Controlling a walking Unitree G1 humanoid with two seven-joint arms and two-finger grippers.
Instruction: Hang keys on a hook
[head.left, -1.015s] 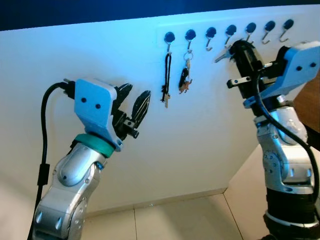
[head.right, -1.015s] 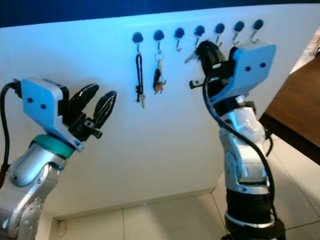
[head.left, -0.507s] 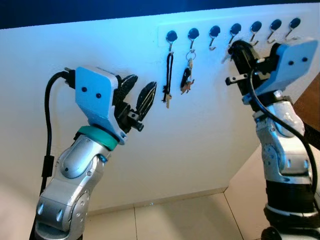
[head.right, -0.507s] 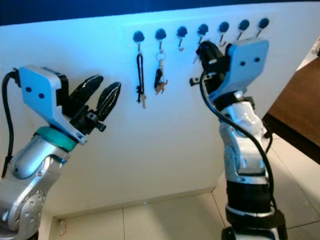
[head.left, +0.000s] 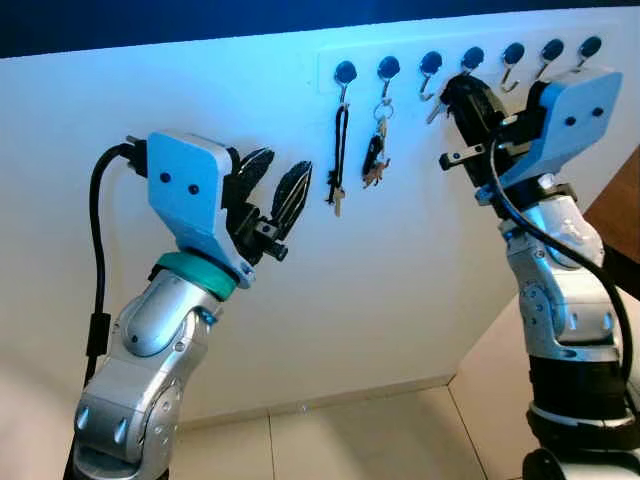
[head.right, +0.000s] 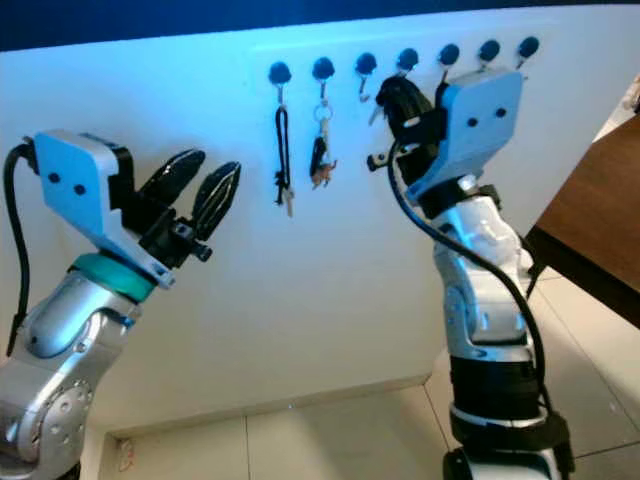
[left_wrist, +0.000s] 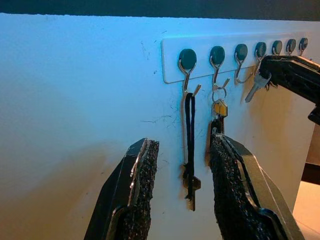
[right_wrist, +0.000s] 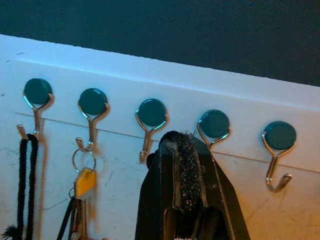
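Note:
A white rack (head.left: 470, 40) of several blue-capped hooks is fixed high on the wall. My right gripper (head.left: 455, 95) is raised to it, shut on a silver key (head.left: 434, 113) that sticks out just below the empty third hook (head.left: 430, 78). In the right wrist view the shut fingers (right_wrist: 180, 155) sit under the third hook (right_wrist: 148, 135) and fourth hook (right_wrist: 214, 130). The left wrist view shows the key (left_wrist: 255, 85) hanging from those fingers. My left gripper (head.left: 280, 190) is open, held up in front of the wall, left of and below the rack.
A key on a black lanyard (head.left: 337, 150) hangs from the first hook, and a key bunch on a ring (head.left: 374, 150) from the second. The hooks to the right are bare. Dark wooden furniture (head.right: 590, 200) stands at the right, above the tiled floor (head.left: 370, 440).
My right gripper has carried the key leftward along the rack, from about the fourth hook to the third. The left arm rose slightly, then held still.

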